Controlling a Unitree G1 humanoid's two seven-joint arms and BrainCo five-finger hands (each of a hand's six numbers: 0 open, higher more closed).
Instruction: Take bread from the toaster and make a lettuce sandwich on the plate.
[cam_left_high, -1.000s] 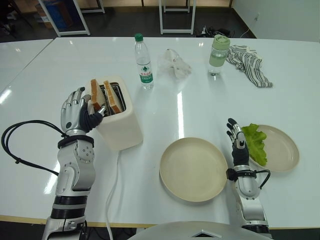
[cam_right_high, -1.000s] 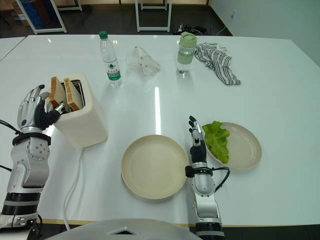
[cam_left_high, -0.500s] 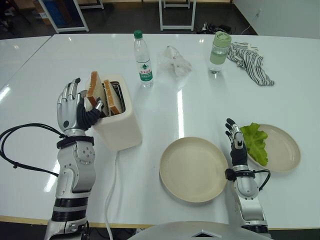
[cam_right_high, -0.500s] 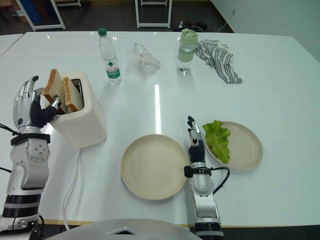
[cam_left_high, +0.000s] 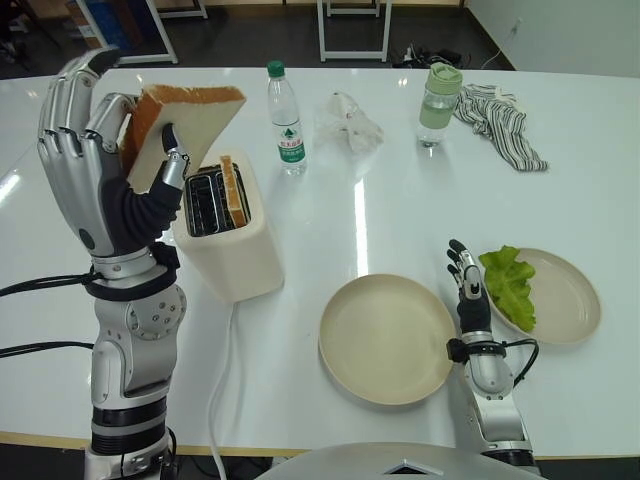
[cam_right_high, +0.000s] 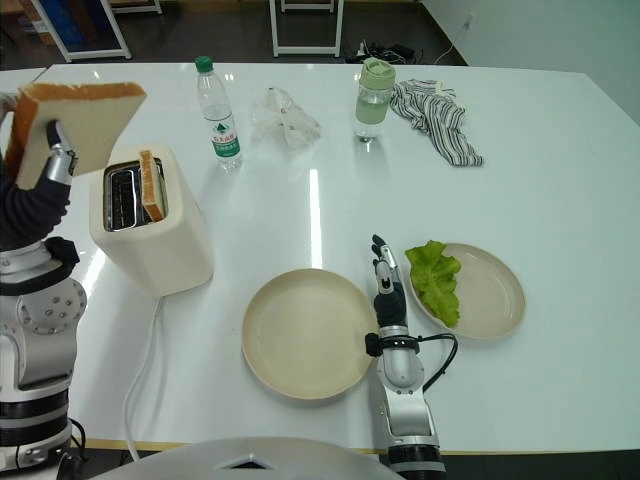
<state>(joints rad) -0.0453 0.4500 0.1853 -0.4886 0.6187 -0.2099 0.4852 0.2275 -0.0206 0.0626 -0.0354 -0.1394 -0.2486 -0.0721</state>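
Bread slice (cam_left_high: 192, 115) out of toaster (cam_left_high: 238, 258); left hand (cam_left_high: 82, 165) now high above it

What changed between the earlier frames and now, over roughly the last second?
The left hand, gripping one bread slice, lifted it up out of the toaster and now holds it above. The second slice stays in its slot; the right hand, empty plate and lettuce kept their places.

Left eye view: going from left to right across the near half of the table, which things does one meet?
Left hand holding a bread slice → toaster → empty plate → right hand → plate with lettuce.
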